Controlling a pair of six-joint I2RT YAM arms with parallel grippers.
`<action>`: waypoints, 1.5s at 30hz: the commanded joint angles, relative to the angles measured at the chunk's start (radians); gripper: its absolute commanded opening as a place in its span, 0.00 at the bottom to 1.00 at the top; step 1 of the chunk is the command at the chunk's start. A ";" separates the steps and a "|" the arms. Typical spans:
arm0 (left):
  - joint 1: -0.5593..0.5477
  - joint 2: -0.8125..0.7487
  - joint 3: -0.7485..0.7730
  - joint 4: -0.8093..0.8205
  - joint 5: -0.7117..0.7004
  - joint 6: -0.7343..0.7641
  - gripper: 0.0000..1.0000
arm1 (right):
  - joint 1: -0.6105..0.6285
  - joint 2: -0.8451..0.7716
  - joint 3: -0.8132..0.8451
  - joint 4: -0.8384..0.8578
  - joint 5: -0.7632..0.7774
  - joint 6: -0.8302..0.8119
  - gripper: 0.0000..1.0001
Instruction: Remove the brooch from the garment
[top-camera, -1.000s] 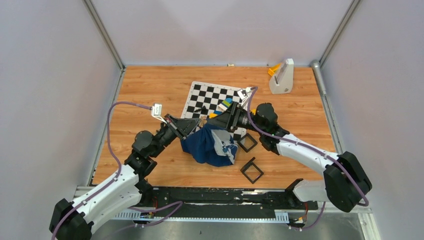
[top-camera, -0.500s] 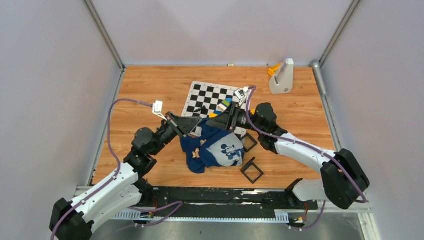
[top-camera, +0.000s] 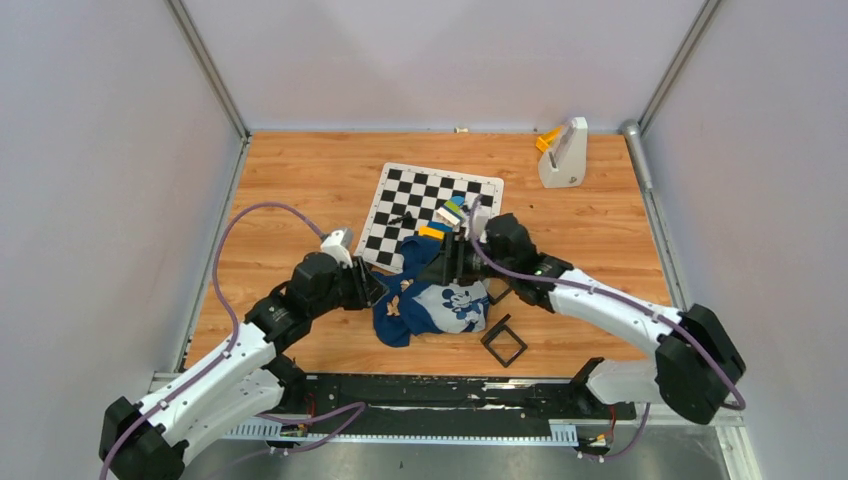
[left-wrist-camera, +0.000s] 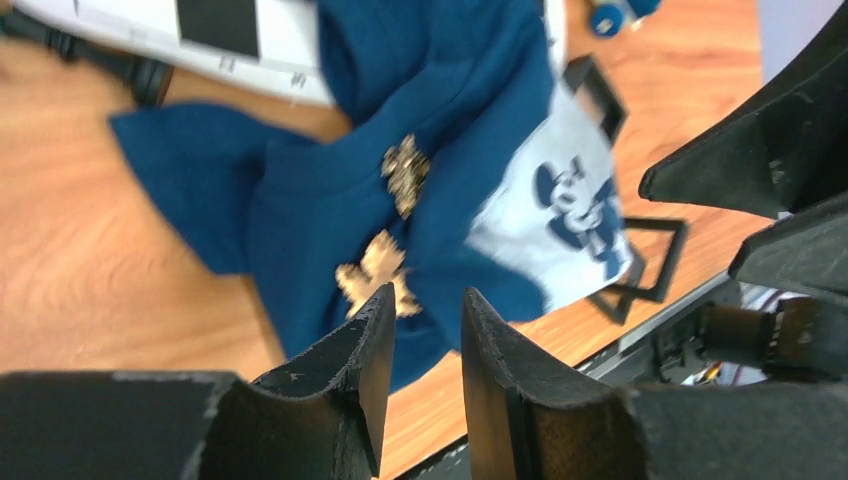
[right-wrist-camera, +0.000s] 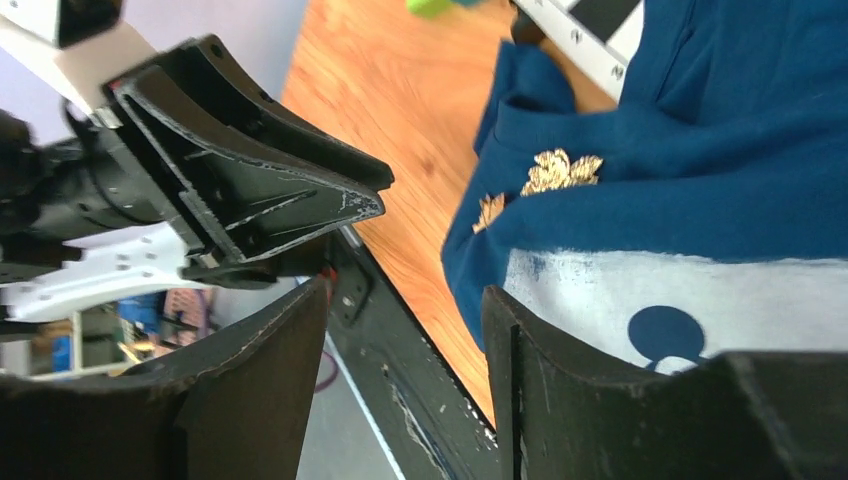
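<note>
Above crumpled garment (top-camera: 440, 308), my two hands hover at its left edge and over its middle. Left hand (left-wrist-camera: 425, 295): fingers parted by narrow gap, nothing pinched between. Right hand (right-wrist-camera: 405, 290): spread wide, empty, over middle of cloth. Garment lies on worktop (top-camera: 300, 190), far edge overlapping near edge of checkered mat (top-camera: 430, 190), pale print face up on right half. Brooch (left-wrist-camera: 405, 172) sits on navy fold in left half, second gold leaf shape (left-wrist-camera: 372, 272) just beside it, close to my left fingertips.
</note>
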 joint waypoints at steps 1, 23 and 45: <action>-0.001 -0.090 -0.051 -0.057 0.007 -0.023 0.39 | 0.141 0.118 0.134 -0.186 0.162 -0.143 0.60; 0.132 -0.204 -0.259 0.026 0.228 -0.183 0.44 | 0.334 0.420 0.280 -0.245 0.480 -0.206 0.09; 0.133 -0.143 -0.391 0.739 0.316 -0.352 0.53 | 0.185 0.006 -0.043 0.124 0.248 0.135 0.00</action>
